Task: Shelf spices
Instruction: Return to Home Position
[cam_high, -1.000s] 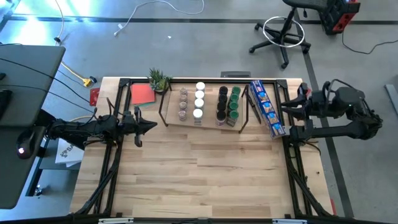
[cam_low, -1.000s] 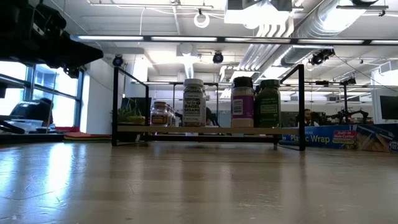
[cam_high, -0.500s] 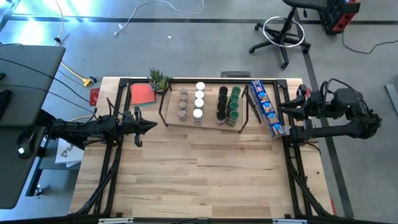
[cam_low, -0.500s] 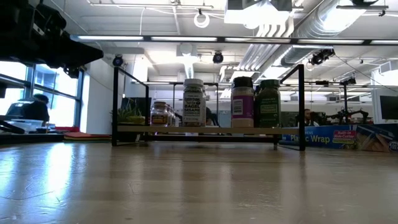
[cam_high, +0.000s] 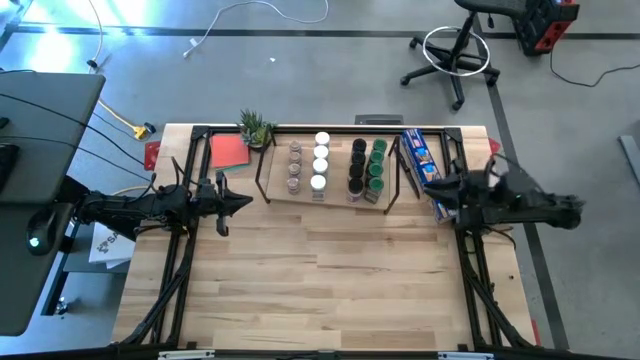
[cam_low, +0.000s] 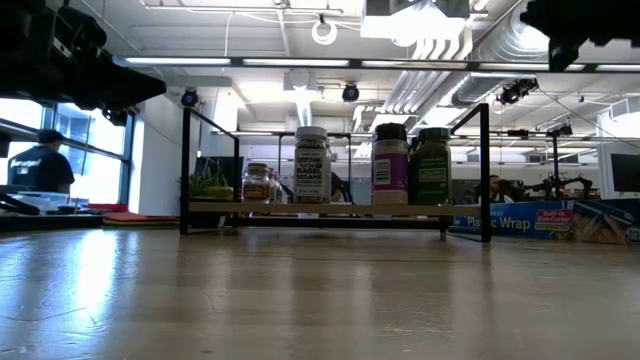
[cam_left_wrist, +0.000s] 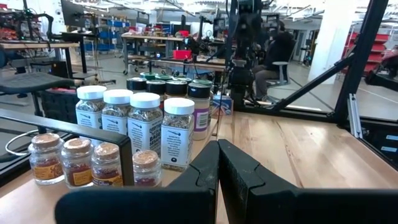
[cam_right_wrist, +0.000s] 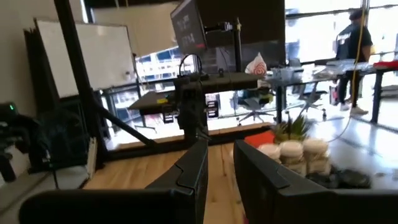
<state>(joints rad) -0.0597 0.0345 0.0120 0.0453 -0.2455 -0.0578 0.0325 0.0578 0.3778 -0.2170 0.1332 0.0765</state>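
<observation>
Wooden tabletop (cam_high: 320, 290), pale, with an open-plan workroom behind; one person (cam_low: 42, 168) far off by the windows, well apart from the rig.

Item 1, shelf (cam_high: 338, 168): light-wood level rack in a black wire frame; stands at the table's far edge, about centre.

Item 2, spices (cam_high: 318, 182): all on the shelf, upright, in four close columns; left to right, brownish-lidded jars (cam_high: 295, 165), white-lidded jars (cam_high: 321, 152), black-lidded jars (cam_high: 357, 168), green-lidded jars (cam_high: 377, 160); none loose on the table, so the shelving reads as done.

Item 3, left gripper (cam_high: 243, 203): off the shelf's left end, near but apart; fingers pressed together, holding nothing.

Item 4, right gripper (cam_high: 434, 187): over the near end of the blue box (cam_high: 422, 155), near the shelf's right post; fingers parted by a narrow gap, empty.

Hazards, judged:
- the right arm's way home passes the box and the post; a low or wide swing could clip the box and drive it into the frame;
- a jolt to the rack could slide or tip a jar; the columns stand so close that one fall would likely take its neighbours; the green column, nearest that post, is most exposed;
- clearance over the box cannot be told from above;
- the left arm threatens little unless it swings inward at the brownish jars.
</observation>
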